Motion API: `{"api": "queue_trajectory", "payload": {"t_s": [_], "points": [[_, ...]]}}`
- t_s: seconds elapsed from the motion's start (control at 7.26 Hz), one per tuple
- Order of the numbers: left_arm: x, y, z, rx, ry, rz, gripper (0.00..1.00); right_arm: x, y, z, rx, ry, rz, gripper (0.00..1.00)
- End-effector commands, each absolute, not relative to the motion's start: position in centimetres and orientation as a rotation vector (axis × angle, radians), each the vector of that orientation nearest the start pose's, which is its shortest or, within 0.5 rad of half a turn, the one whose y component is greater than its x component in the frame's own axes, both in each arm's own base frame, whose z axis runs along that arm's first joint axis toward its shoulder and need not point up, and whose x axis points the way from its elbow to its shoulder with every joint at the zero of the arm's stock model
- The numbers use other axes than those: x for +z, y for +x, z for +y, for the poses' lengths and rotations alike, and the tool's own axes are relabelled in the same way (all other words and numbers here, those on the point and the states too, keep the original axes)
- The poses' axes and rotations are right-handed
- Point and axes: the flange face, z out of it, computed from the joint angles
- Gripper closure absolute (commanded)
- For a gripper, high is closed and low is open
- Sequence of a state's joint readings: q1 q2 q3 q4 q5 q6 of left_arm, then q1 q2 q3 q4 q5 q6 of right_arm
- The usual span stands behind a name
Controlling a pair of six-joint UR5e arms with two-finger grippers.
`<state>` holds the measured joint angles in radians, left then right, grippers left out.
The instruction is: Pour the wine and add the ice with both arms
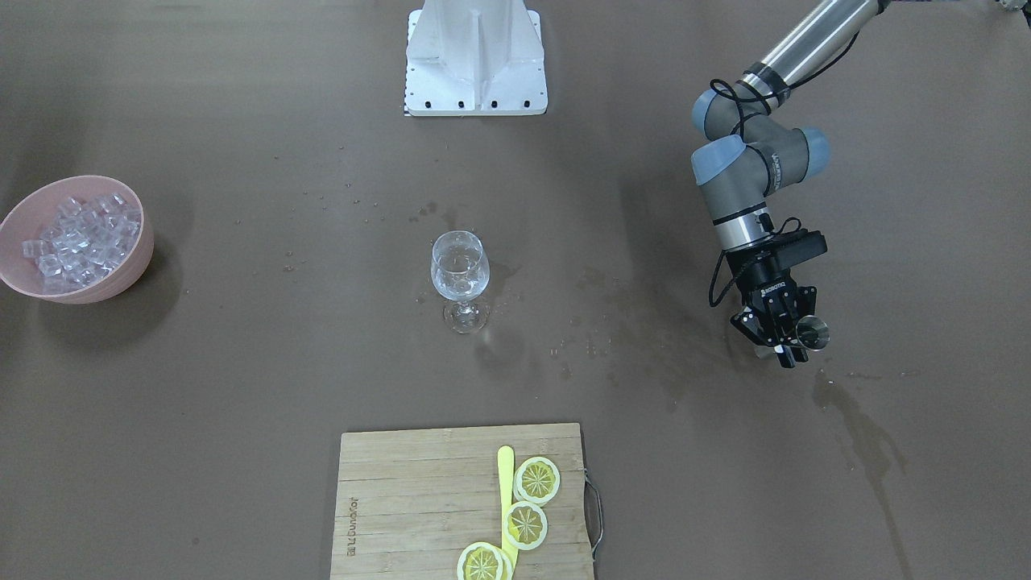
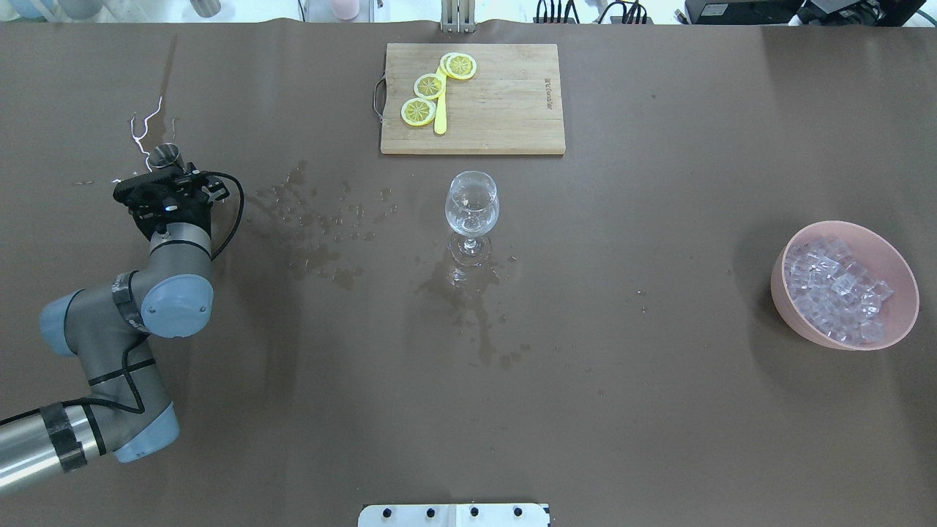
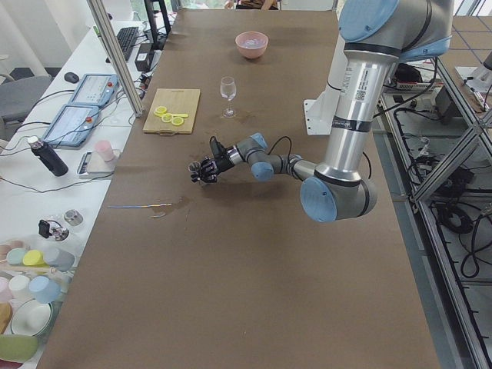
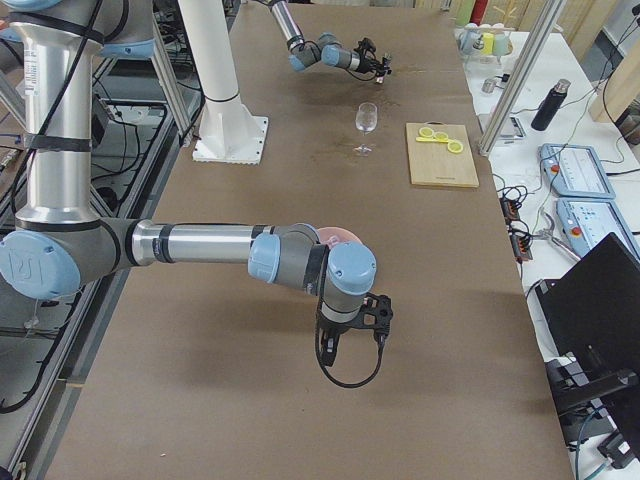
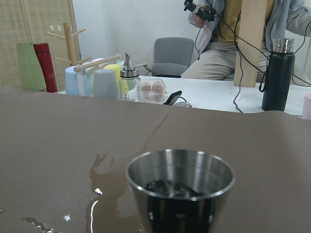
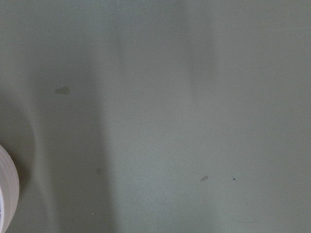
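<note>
Two arms share a brown surface [image 1: 242, 387]. My left end effector [image 1: 789, 338] pinches a small steel cup [image 1: 813, 332], upright, far out toward my left end of the surface, with wet streaks [image 1: 862, 435] just beside it. My right end effector [image 4: 362, 318] hangs over my right end of the surface, past the pink bowl [image 1: 137, 266]. It shows only in the side view, so I cannot tell whether its fingers are spread or pressed together. The ice [image 1: 80, 238] lies heaped in that bowl, well apart from the wine glass [image 1: 460, 270], which stands upright at the middle with splashes around its foot. Beyond the glass lies a wooden board [image 1: 403, 499] carrying three lemon slices [image 1: 537, 480] and a thin yellow tool [image 1: 506, 475].
</note>
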<state>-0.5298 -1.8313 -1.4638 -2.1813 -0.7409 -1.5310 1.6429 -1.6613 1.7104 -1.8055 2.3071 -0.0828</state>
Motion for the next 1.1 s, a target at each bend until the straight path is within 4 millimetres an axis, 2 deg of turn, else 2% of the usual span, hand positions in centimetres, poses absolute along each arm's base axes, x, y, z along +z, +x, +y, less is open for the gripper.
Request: {"api": "queue_trajectory", "payload": {"t_s": [0.0,0.28,0.41,0.55,0.83,0.96], "points": [[44.2,39.3,-49.2,-0.740,1.029,0.516,1.00,65.8,9.8,-43.1,0.059,-0.121,-0.746,0.00],[37.7,37.4,-48.1,-0.710,1.081,0.589,1.00,65.8,9.7,-43.1,0.057,-0.122,-0.746,0.00],[33.8,36.8,-47.1,-0.615,1.126,0.594,1.00,65.8,9.8,-43.2,0.059,-0.121,-0.746,0.00],[31.0,37.1,-47.1,-0.549,1.159,0.592,1.00,65.8,9.7,-43.2,0.057,-0.122,-0.746,0.00],[28.6,38.1,-46.9,-0.474,1.181,0.590,1.00,65.8,9.7,-43.4,0.057,-0.122,-0.746,0.00],[26.9,39.3,-46.5,-0.418,1.161,0.641,1.00,66.7,9.7,-43.7,0.062,-0.133,-0.746,0.00]]}}
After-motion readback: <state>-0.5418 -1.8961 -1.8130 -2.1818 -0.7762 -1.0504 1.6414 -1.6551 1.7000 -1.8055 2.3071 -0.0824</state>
